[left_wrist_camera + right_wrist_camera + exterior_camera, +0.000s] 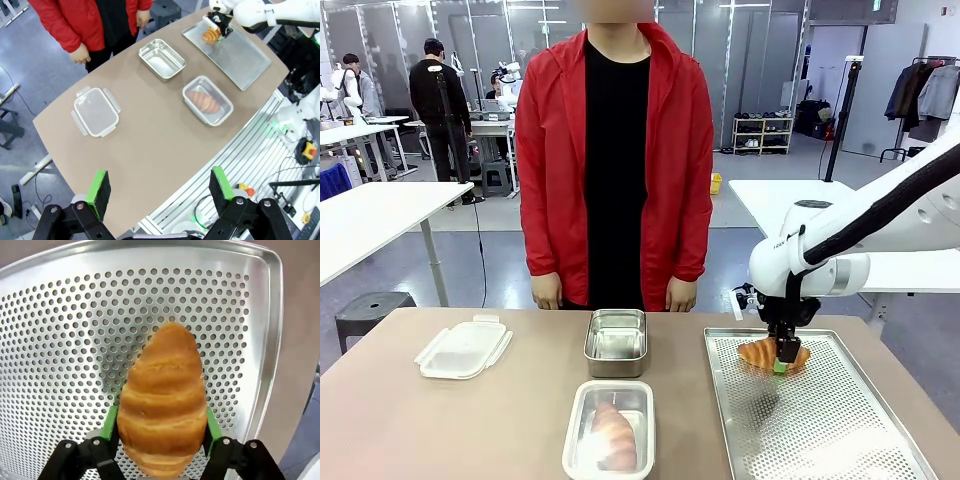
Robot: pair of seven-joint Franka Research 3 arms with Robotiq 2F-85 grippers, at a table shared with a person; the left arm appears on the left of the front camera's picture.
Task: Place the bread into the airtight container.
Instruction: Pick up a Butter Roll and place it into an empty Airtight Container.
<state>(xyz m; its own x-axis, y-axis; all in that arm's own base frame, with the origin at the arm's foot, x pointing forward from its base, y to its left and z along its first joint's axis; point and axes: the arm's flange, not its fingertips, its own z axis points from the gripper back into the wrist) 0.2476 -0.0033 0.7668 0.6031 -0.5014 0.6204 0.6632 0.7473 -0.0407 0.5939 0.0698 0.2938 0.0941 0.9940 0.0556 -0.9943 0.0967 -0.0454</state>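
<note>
My left tool (160,186) hangs with its jaws wide apart above the tabletop's (150,145) near edge, well away from everything. My right tool (161,424) is clamped across the width of the bread (162,385) on the tray (840,420), and the bread's long axis runs along the fingers. The empty container (616,370) sits to my left of it, so I judge the carry goes leftward.

Bright, even light from overhead falls on the brown wooden desk (440,420), and shadows are soft. A faint dark patch lies on the perforated steel tray (840,400) under the right hand (781,364), and the tray's near end washes out in pale glare. In the right wrist view the golden-brown croissant (162,400) is sharp and evenly lit. The left wrist view bends toward its corners.
</note>
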